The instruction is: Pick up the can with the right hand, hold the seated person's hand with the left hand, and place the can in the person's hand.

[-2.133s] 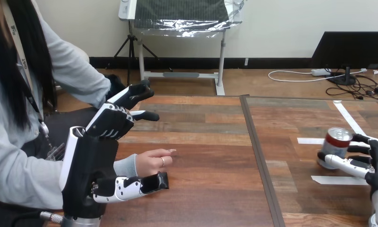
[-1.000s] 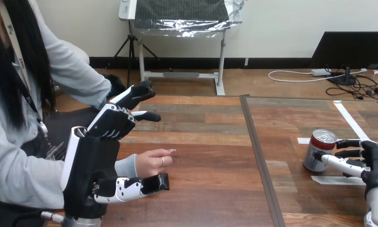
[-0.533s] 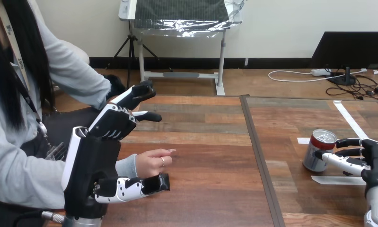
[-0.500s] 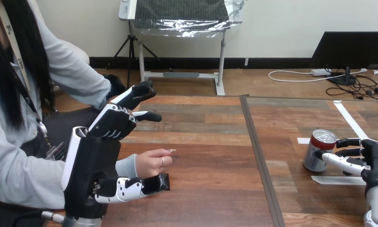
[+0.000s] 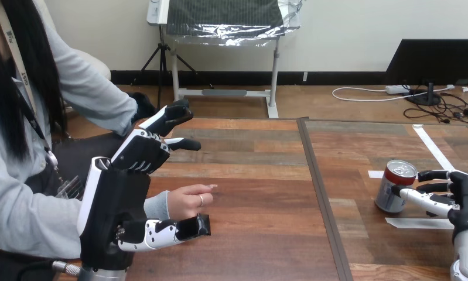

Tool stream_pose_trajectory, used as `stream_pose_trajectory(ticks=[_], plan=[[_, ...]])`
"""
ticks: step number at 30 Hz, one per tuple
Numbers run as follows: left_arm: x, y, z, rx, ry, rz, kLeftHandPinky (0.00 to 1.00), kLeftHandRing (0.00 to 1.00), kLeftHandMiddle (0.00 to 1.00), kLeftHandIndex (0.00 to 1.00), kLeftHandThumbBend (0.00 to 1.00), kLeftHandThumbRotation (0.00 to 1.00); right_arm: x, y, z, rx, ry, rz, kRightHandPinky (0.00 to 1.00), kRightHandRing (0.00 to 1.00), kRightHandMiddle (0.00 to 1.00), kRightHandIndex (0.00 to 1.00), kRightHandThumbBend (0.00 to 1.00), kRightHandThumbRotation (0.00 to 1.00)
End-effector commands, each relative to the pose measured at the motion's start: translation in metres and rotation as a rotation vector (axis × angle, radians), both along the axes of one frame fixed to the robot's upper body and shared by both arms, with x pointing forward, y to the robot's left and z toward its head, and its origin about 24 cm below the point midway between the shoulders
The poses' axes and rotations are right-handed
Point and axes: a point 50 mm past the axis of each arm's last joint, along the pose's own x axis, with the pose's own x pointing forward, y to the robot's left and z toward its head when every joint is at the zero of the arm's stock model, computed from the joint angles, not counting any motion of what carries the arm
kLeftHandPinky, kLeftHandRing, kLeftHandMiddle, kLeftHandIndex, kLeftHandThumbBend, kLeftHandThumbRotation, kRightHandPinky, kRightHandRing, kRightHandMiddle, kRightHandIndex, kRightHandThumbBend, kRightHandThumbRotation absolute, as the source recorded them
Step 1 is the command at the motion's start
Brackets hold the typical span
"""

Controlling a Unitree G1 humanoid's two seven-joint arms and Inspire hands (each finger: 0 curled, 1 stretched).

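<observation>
- One can (image 5: 394, 188) stands upright on the right part of the surface (image 5: 260, 175), beside strips of white tape (image 5: 417, 223).
- Right hand (image 5: 467, 199) sits just right of the can, fingers bent, thumb tip touching the can's near side.
- Left hand (image 5: 117, 199) is spread wide at near left. The person's hand (image 5: 187, 201) rests between its straight fingers and thumb, unclasped.

Head view, seemingly close, over table (image 5: 249, 205)

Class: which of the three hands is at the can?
The robot's right hand, at the view's right, beside the red-banded silver can; the robot's left hand and the person's hand are across the wooden table.
</observation>
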Motion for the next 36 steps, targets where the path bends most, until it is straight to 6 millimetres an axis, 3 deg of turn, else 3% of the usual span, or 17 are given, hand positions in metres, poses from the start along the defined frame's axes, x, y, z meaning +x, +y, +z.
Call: stream_pose_trajectory(ticks=[1,15,36], plan=[[0.0105,-0.0021,0.0160,-0.003,-0.081,-0.012,0.67,0.85,0.87,0.80,1.00,0.38,0.0341,0.0131,0.0329,-0.014,-0.117,0.048,0.50,0.56,0.59,0.62,0.92,0.00],[0.0119,-0.0016,0.0157,-0.001,-0.076,-0.018,0.67,0.85,0.87,0.79,1.00,0.37,0.0373,0.0155,0.0326,-0.017,-0.072,0.094,0.61,0.70,0.71,0.76,0.99,0.15],[0.0124,0.0003,0.0151,0.007,-0.068,-0.012,0.66,0.85,0.87,0.79,1.00,0.39,0.0401,0.0173,0.0346,-0.016,-0.066,0.121,0.69,0.77,0.80,0.86,1.00,0.27]])
